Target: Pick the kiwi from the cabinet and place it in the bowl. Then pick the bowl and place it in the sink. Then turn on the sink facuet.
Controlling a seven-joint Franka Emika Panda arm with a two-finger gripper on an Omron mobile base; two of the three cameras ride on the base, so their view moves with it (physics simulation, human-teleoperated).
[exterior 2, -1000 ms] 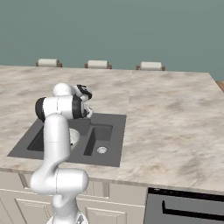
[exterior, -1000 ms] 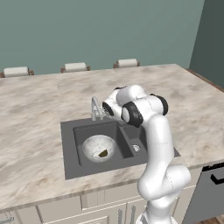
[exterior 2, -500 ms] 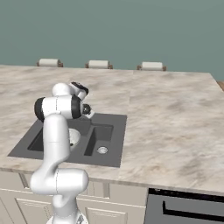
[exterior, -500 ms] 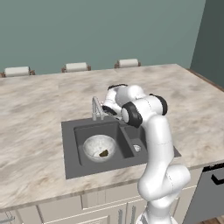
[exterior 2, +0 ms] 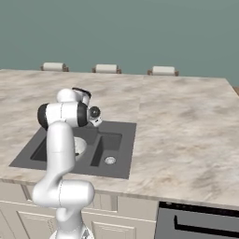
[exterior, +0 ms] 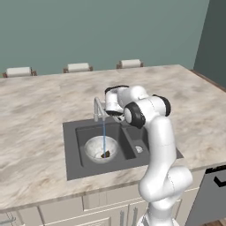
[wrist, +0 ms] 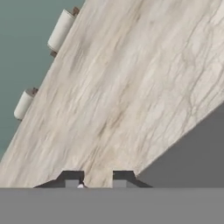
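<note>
Two dark fingertips of the gripper (wrist: 96,178) stand close together at the bottom of the hand view, jaws nearly shut, with nothing held between them. They point along the marbled counter (wrist: 131,78), next to the dark grey edge of the sink (wrist: 192,153). In the left base view the gripper (exterior: 111,100) sits just to the right of the sink facuet (exterior: 99,110); whether it touches the tap cannot be told.

A thin blue stream of water (exterior: 104,137) falls straight down from the spout into the bowl (exterior: 100,147). The bowl stands upright in the left basin of the sink (exterior: 70,150). The kiwi (exterior: 106,155) lies inside the bowl, at the foot of the stream.

In the right base view the white arm (exterior 2: 60,154) rises in front of the sink (exterior 2: 116,154) and hides most of the bowl (exterior 2: 80,146); a round drain (exterior 2: 110,160) shows in the right basin.

Three pale chair backs (exterior: 77,67) line the far edge of the counter (exterior: 35,110). Cream base cupboards (exterior 2: 121,224) stand below the front edge, with a dark appliance front (exterior 2: 200,224) to their right
</note>
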